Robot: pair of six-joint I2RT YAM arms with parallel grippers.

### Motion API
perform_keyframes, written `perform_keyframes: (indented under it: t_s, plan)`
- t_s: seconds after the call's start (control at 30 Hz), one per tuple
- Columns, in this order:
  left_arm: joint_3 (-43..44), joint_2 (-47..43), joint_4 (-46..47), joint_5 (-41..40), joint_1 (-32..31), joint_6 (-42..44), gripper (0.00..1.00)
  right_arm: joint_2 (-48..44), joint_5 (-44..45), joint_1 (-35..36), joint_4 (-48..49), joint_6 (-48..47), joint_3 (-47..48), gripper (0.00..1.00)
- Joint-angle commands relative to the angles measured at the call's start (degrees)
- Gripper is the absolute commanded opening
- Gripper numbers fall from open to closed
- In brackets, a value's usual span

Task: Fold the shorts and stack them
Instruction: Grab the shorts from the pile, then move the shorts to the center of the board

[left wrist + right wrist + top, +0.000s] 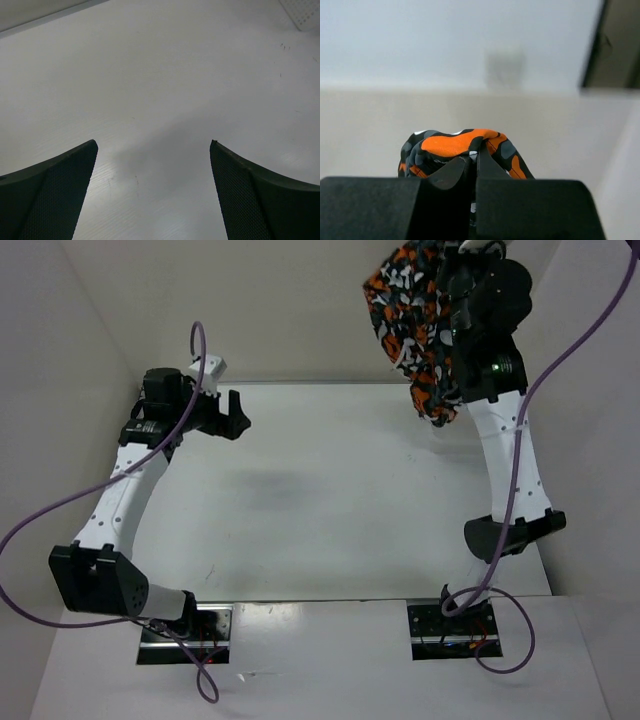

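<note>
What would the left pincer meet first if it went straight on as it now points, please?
Most likely the bare table: the open left pincer angles down at it, nothing between, though depth is unclear.

We see the left gripper [153,142] with its jaws spread wide. One dark, mesh-textured finger [55,192] sits at 7 o'clock and the other at 5 o'clock, with the white table [160,70] and a faint shadow [150,160] showing between them. At 1 o'clock we note a white perforated corner [302,11], with small dark specks [285,46] on the table just below it.
</note>
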Motion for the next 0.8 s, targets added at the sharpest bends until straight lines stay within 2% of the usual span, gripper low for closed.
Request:
perform_keyframes:
  t_s: [0.0, 0.07, 0.17, 0.23, 0.27, 0.3, 0.33, 0.4, 0.43, 0.47, 0.5, 0.57, 0.67, 0.73, 0.77]
  plan:
    - [-0.7, -4.5, 2.3, -1.6, 2.4, 0.2, 1.00, 2.1, -9.2, 6.2, 3.8, -3.0, 13.7, 0.00]
    - [-1.3, -6.6, 2.9, -2.7, 5.2, 0.2, 1.00, 4.5, -14.3, 9.3, 0.4, -3.0, 21.3, 0.00]
    - [-2.7, -10.4, 2.9, -4.9, 8.2, 0.2, 1.00, 6.8, -21.2, 11.5, -6.0, 4.1, 24.0, 0.00]
    - [-4.4, -12.6, 2.3, -5.5, 9.7, 0.2, 1.00, 7.3, -21.7, 11.5, -8.7, 9.8, 19.3, 0.07]
    - [-5.1, -14.8, 2.3, -6.2, 11.3, 0.2, 1.00, 6.8, -20.1, 11.5, -9.2, 10.9, 16.6, 0.17]
    - [-5.8, -15.9, 1.7, -6.2, 12.0, 0.2, 1.00, 6.3, -19.1, 11.5, -9.2, 12.1, 13.4, 0.19]
    - [-7.2, -18.0, 1.7, -6.2, 12.8, 0.2, 1.00, 4.8, -18.2, 9.9, -8.6, 15.4, 6.3, 0.20]
    - [-7.8, -19.8, 1.2, -6.8, 14.5, 0.2, 1.00, 3.4, -17.7, 7.3, -7.2, 18.8, -1.0, 0.53]
    - [-8.7, -21.2, 0.5, -6.8, 14.5, 0.2, 1.00, 2.8, -17.7, 6.0, -6.6, 21.4, -7.0, 0.63]
    - [-9.3, -21.8, 0.5, -6.8, 15.2, 0.2, 1.00, 2.2, -17.7, 3.5, -6.0, 22.1, -9.4, 0.82]
    - [-9.3, -21.8, -0.2, -6.2, 15.7, 0.2, 1.00, 2.2, -17.7, 2.4, -6.0, 22.2, -13.0, 0.89]
    - [-9.8, -22.5, -0.8, -5.5, 15.7, 0.2, 1.00, 2.2, -17.7, 1.1, -5.4, 20.6, -15.7, 0.97]
    - [-11.1, -22.5, -1.3, -3.0, 15.7, 0.2, 1.00, 1.1, -19.2, 1.1, -5.4, 16.0, -18.4, 0.97]
    - [-11.8, -20.9, -1.9, -3.0, 15.7, 0.2, 1.00, 0.6, -22.1, 3.1, -6.0, 13.3, -20.6, 0.97]
    - [-12.5, -20.9, -1.9, -3.0, 15.7, 0.2, 1.00, -0.1, -23.2, 6.3, -6.5, 9.2, -21.6, 0.97]
